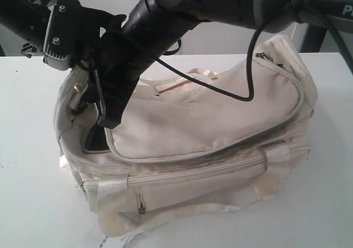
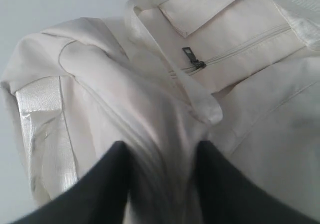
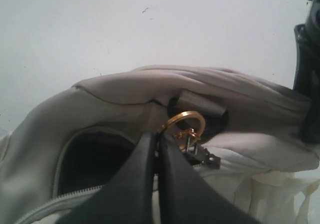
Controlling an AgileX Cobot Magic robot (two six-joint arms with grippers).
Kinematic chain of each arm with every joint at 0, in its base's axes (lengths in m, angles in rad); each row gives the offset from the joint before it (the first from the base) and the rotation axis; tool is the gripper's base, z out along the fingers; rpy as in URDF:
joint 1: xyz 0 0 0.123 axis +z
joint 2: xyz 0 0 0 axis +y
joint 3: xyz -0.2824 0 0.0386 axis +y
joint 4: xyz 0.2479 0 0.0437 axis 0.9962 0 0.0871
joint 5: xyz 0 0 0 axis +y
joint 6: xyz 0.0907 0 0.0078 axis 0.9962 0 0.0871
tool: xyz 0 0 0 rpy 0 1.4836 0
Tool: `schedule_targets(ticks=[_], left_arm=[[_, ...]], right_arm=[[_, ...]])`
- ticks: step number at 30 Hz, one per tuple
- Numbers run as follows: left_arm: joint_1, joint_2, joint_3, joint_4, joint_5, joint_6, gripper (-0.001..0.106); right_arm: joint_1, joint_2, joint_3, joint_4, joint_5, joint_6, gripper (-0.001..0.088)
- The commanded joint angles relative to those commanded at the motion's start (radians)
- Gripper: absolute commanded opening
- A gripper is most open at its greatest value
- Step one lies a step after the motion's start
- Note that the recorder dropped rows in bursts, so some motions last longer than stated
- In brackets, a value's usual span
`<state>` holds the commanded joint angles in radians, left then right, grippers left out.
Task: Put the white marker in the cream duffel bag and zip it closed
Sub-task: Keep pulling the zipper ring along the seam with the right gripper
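The cream duffel bag [image 1: 220, 121] lies on the table with its curved top flap down. At its left end the zip is still apart, showing dark lining [image 1: 95, 140]. My right gripper [image 1: 110, 121] reaches across to that end. In the right wrist view the right gripper [image 3: 157, 136] is shut, pinching the gold ring zip pull [image 3: 186, 118] beside the dark opening [image 3: 90, 159]. My left gripper [image 2: 162, 151] is shut on nothing above the bag's fabric [image 2: 160, 134]. The white marker is out of view.
The white table [image 1: 33, 176] runs all round the bag. A front pocket zip [image 1: 193, 173] and satin handles [image 1: 276, 154] face the camera. A black cable [image 1: 251, 66] hangs from the right arm over the flap. A paper tag [image 1: 105, 241] pokes out at the bag's front corner.
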<state>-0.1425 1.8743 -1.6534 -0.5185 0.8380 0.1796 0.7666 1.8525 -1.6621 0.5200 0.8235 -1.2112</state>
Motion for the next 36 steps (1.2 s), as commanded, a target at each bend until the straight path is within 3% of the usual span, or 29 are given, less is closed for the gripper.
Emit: schedule_targets(ticks=[1, 14, 23, 36], left_arm=[[0.0, 0.0, 0.0, 0.004, -0.006, 0.004, 0.001], [0.05, 0.0, 0.0, 0.003, -0.062, -0.023, 0.0], [0.05, 0.0, 0.0, -0.003, -0.07, -0.023, 0.0], [0.05, 0.0, 0.0, -0.001, -0.075, -0.023, 0.0]], right_arm=[[0.0, 0.0, 0.0, 0.0, 0.0, 0.0, 0.0], [0.0, -0.006, 0.0, -0.002, 0.103, 0.001, 0.0], [0.0, -0.006, 0.0, 0.0, 0.207, -0.015, 0.0], [0.0, -0.017, 0.0, 0.007, 0.234, -0.015, 0.0]])
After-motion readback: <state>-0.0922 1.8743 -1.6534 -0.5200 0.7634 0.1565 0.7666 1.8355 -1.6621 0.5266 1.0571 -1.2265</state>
